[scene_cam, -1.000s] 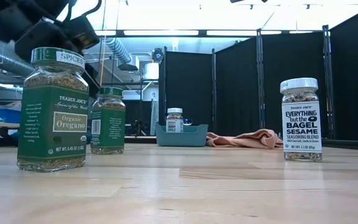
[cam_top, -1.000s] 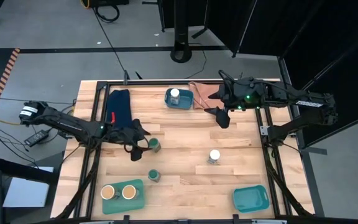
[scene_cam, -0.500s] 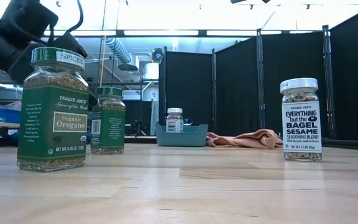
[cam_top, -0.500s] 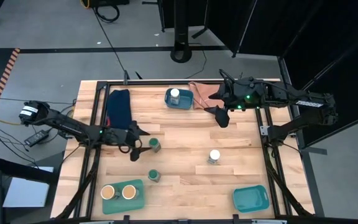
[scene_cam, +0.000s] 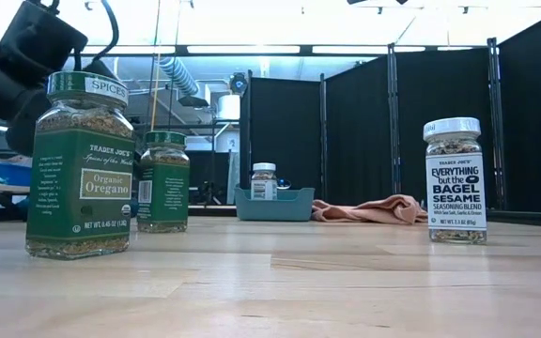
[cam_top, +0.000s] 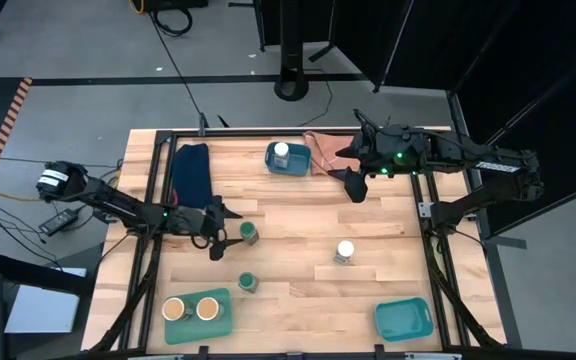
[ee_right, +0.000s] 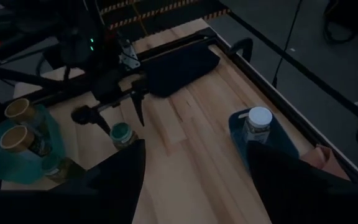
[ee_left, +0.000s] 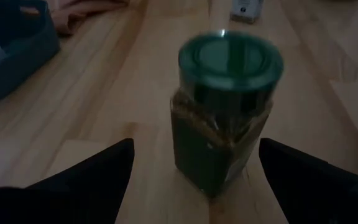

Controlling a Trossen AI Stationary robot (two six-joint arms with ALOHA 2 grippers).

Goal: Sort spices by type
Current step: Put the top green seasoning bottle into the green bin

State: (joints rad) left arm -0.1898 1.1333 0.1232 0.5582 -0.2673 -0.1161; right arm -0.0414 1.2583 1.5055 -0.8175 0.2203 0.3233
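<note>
The left gripper's fingers (ee_left: 98,171) are spread wide, released, one on each side of a green-lidded jar (ee_left: 224,118) without touching it; the jar stands upright on the wooden table (cam_top: 298,215). From above, the left gripper (cam_top: 224,233) sits just beside that jar, toward the table's left edge. A second green-lidded jar (cam_top: 248,283) stands near the first, between it and the teal tray (cam_top: 198,327) that holds the two tan-lidded jars (cam_top: 175,309) side by side. That tray lies at the near left corner of the table.

The right gripper (cam_top: 351,186) hovers with its fingers (ee_right: 114,171) parted and nothing between them, just beside the pink cloth (cam_top: 324,152) at the table's far edge. Next to that cloth a second teal tray (cam_top: 297,165) holds one white-lidded jar (cam_top: 282,152). The other white-lidded jar (cam_top: 345,250) stands alone on the table, well apart from the first green-lidded jar and toward the right. A third teal tray (cam_top: 404,320) lies at the near right corner. A dark blue folded cloth (cam_top: 192,170) lies beyond the left gripper.
</note>
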